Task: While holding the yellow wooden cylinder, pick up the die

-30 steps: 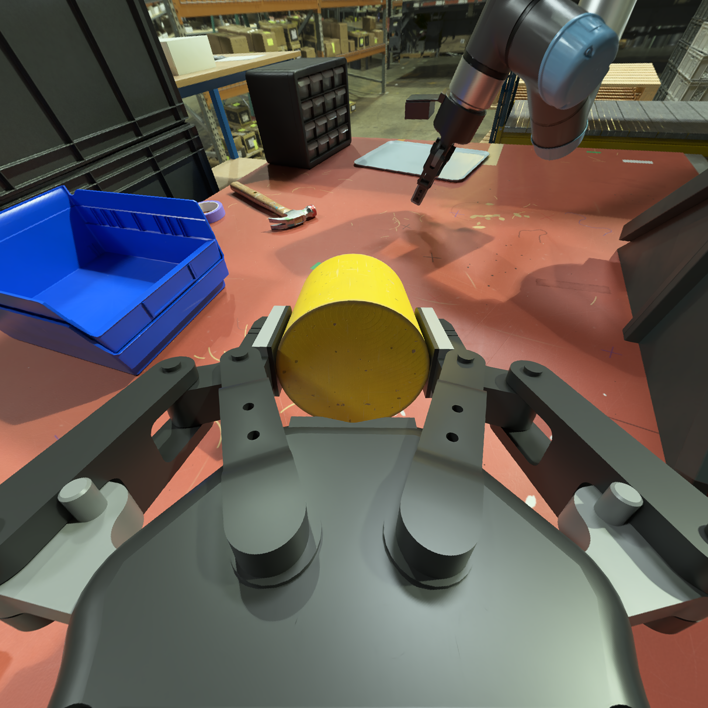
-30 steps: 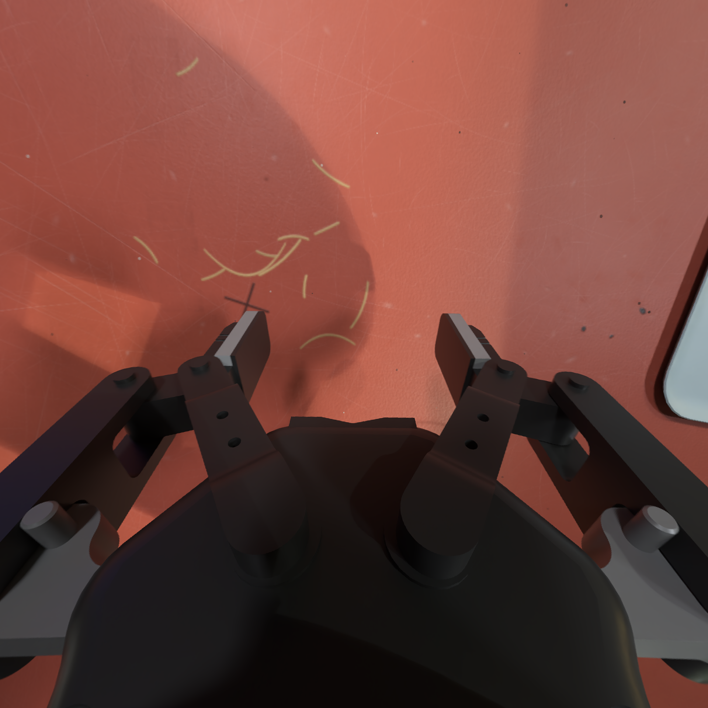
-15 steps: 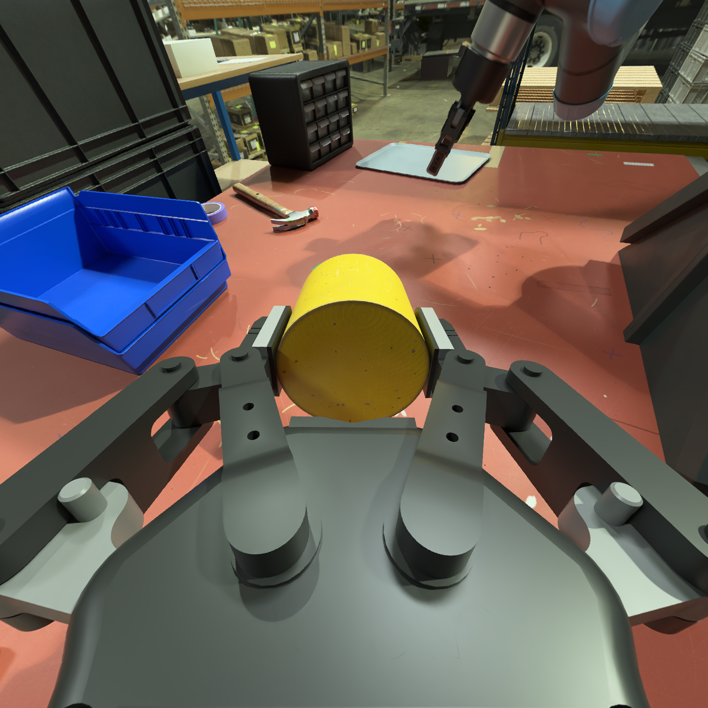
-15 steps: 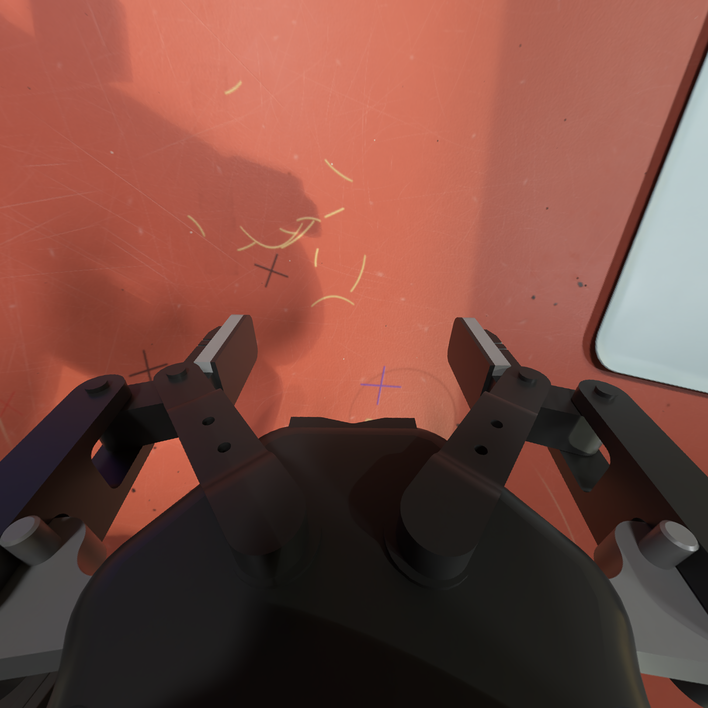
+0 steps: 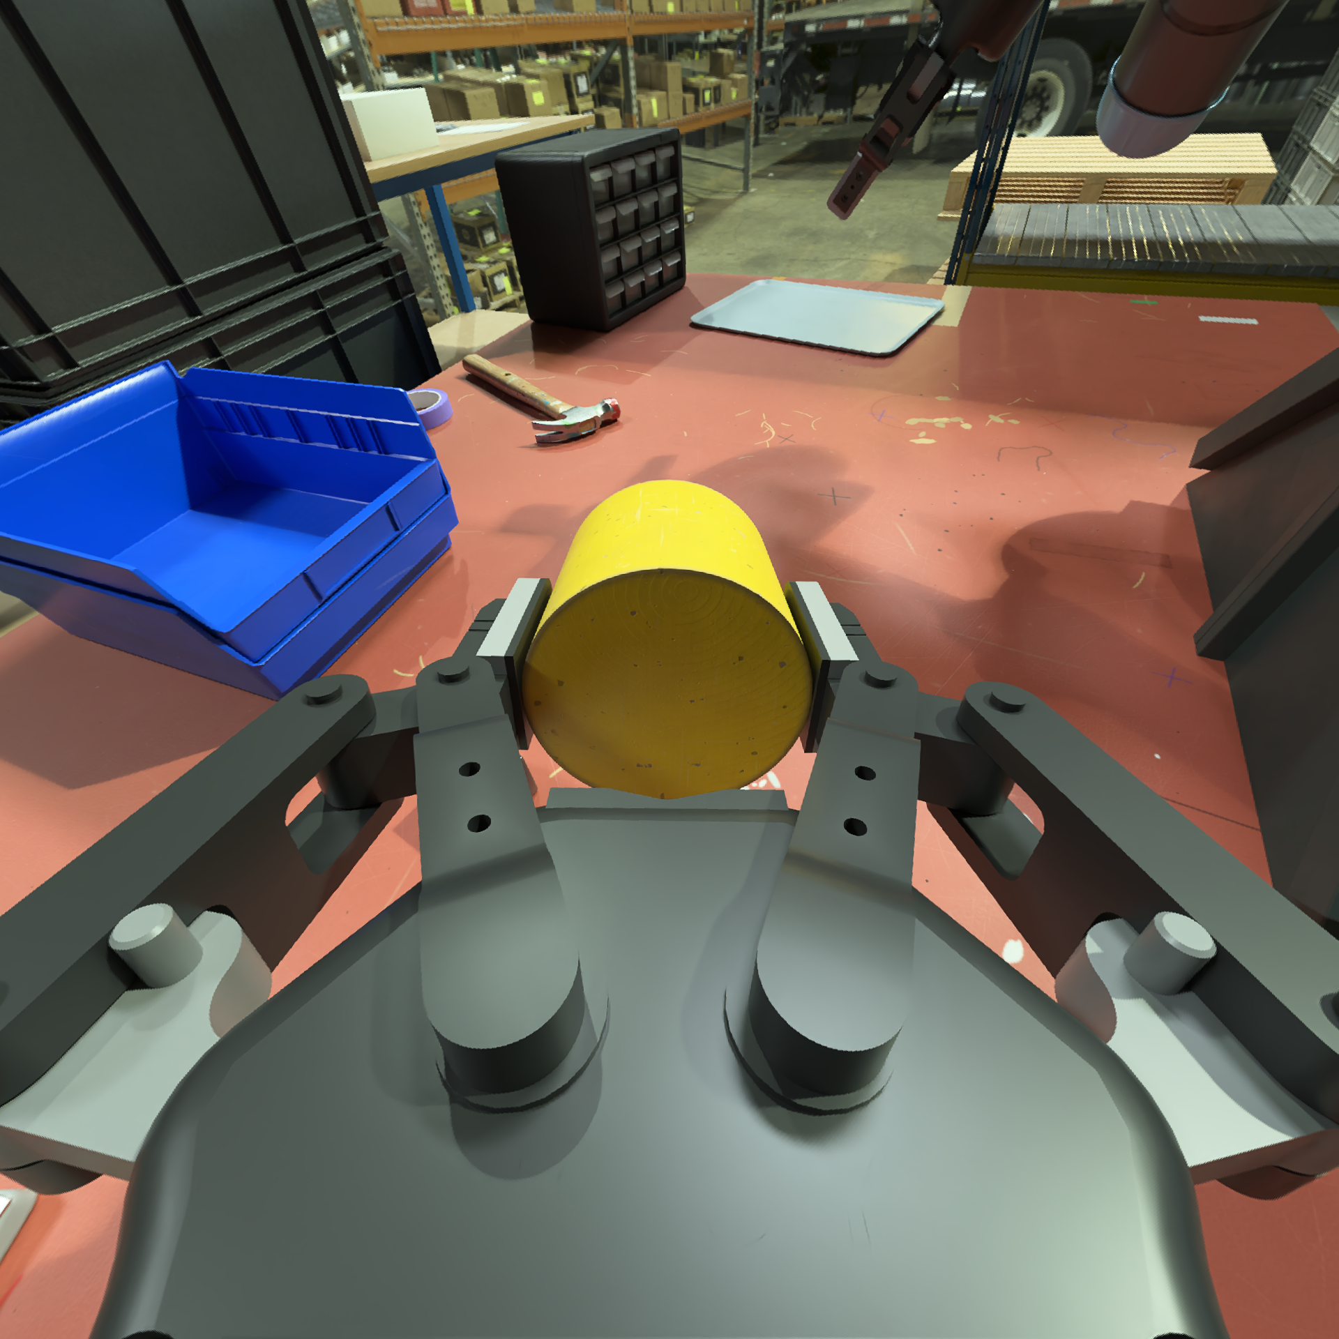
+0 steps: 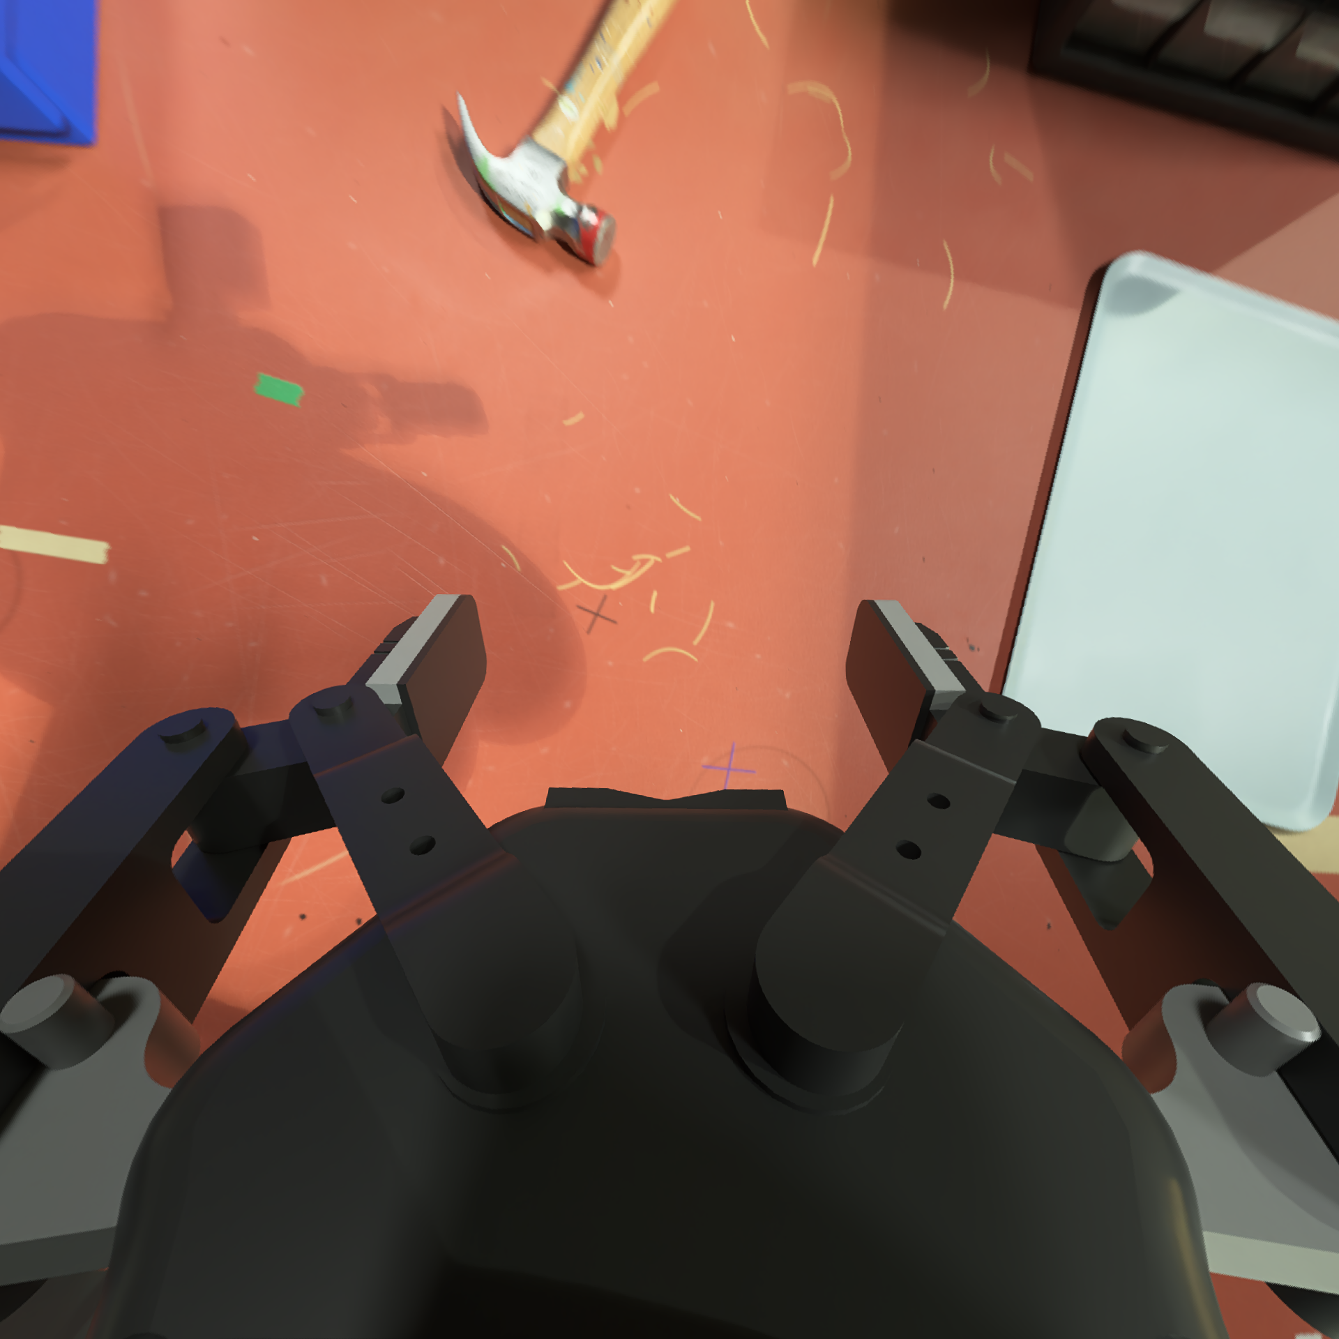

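Note:
My left gripper (image 5: 665, 616) is shut on the yellow wooden cylinder (image 5: 666, 652) and holds it above the red table (image 5: 906, 594), its round end face toward the camera. My right gripper (image 6: 663, 637) is open and empty, high above the table; it also shows in the left wrist view (image 5: 858, 177) at the top right, above the grey tray. No die shows in either view.
A blue bin (image 5: 210, 507) lies at the left. A hammer (image 5: 551, 409) (image 6: 551, 167), a tape roll (image 5: 432, 406), a black drawer cabinet (image 5: 598, 221) and a grey tray (image 5: 819, 315) (image 6: 1188, 551) lie farther back. A dark box (image 5: 1282, 580) stands at the right.
My right gripper has risen and moved back from the table, bringing the hammer and more of the tray into its view. My left gripper still holds the cylinder in place.

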